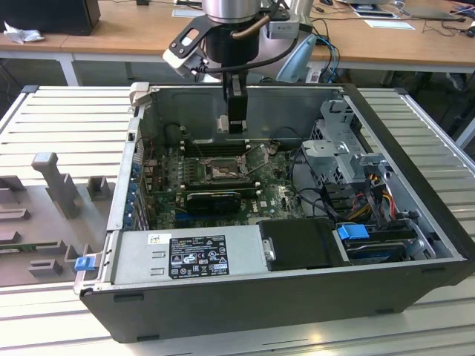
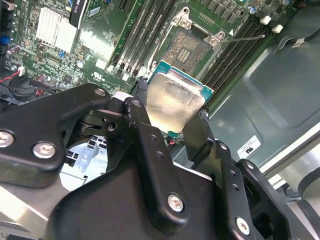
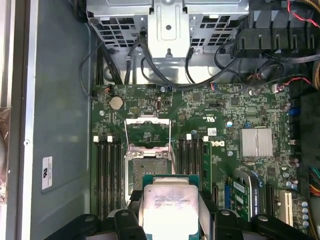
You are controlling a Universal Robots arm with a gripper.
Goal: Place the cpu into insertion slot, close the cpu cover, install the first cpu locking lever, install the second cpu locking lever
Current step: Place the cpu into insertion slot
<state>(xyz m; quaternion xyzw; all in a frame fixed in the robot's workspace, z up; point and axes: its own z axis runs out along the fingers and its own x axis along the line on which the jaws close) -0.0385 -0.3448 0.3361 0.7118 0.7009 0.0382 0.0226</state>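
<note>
Plainly, in the exterior view the gripper [image 1: 236, 124] hangs inside the open computer case [image 1: 260, 304], which stands on a slatted metal surface [image 1: 59, 126]; it is above the motherboard and just behind the insertion slot [image 1: 221, 172], not touching it. In the second wrist view the black fingers [image 2: 142, 107] are pressed against two opposite edges of the cpu [image 2: 175, 100], pinching it with its pale metal face toward the camera. The chip sits clear of the brownish socket beyond, between rows of memory slots [image 2: 150, 35]. In the first wrist view the cpu cover [image 3: 147, 120] stands swung up off the socket, leaving the seat bare, and the held chip hovers near it, not seated. I judge the chip light and stiff but delicate. Its smooth lid could slip, so an edge grip like this one suits it, keeping off the underside. It should be lowered flat, since the socket contacts look easily bent.
</note>
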